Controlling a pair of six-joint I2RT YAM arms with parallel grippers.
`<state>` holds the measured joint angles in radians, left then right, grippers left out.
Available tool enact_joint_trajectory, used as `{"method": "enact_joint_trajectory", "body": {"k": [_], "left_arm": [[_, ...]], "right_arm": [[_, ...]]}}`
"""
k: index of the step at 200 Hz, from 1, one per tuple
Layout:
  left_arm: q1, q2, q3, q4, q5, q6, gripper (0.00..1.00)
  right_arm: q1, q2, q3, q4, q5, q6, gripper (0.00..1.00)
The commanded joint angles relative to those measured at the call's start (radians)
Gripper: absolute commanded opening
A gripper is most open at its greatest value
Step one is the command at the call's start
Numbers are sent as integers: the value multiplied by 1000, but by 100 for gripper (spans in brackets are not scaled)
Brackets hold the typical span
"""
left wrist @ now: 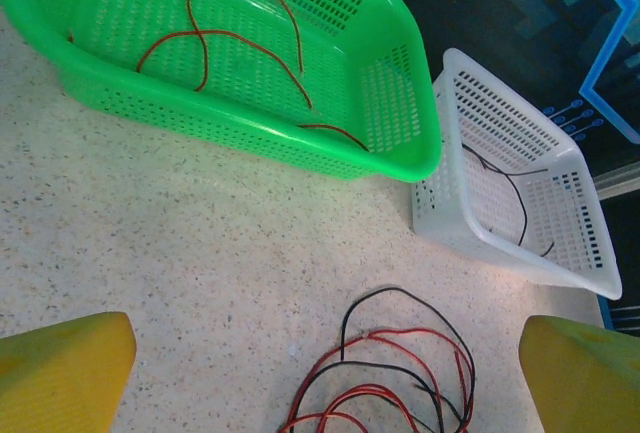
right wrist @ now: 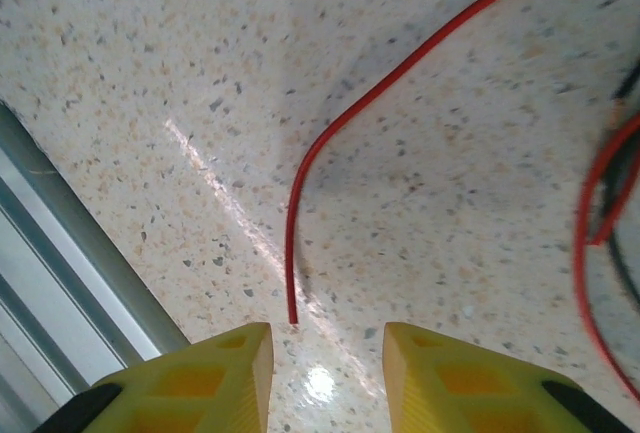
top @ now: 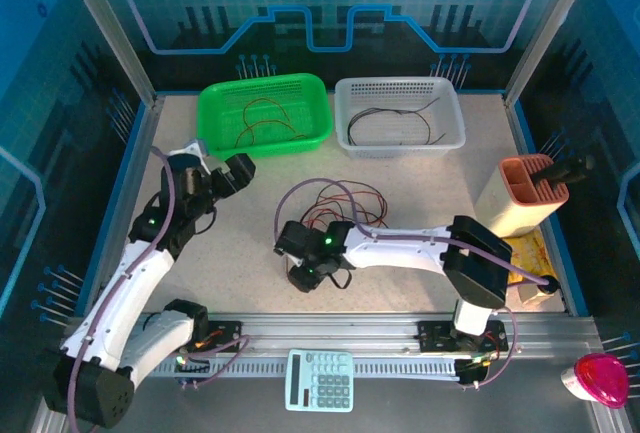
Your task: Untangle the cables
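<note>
White arms (top: 125, 278), seemingly purple cabling (top: 410, 240)

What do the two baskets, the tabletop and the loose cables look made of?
Green basket: moulded plastic, glossy, perforated walls.
White basket: likely the same plastic, duller, slotted walls.
Tabletop: speckled stone-look slab, terrazzo or laminate, cannot tell; semi-gloss, with a glare streak in the right wrist view.
Cables: thin red and black sheaths, probably plastic insulation; core unseen.

The cables (left wrist: 385, 378) are red and black on a speckled beige table (left wrist: 200, 253), with 1 green basket (left wrist: 250, 118) and 1 white basket (left wrist: 470, 223).
</note>
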<state>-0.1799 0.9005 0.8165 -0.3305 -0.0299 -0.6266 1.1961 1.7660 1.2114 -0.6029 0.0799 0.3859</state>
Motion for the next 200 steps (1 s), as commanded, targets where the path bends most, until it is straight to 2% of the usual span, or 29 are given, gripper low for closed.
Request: {"method": "enact_joint_trajectory", "body": {"k": [1,58,130,150,184,200], "left_arm": [[45,1,25,34,54,11,99],[102,4,11,57,102,-3,99],[127,-6,4,64,128,-16,99],[129,-9,4,64,131,-16,99],[134,-11,5,65,142,-19,99],[135,-11,5,68,152,-16,99]], "right_arm": [[31,46,34,-36,22,-12,35],[66,101,50,-42,30,-13,36],[100,181,80,-66,116,-33,34],[101,191,81,-63,118,-35,26],[100,162,97,-84,119,-41,1],[98,110,120,-113,129,-55,0]]}}
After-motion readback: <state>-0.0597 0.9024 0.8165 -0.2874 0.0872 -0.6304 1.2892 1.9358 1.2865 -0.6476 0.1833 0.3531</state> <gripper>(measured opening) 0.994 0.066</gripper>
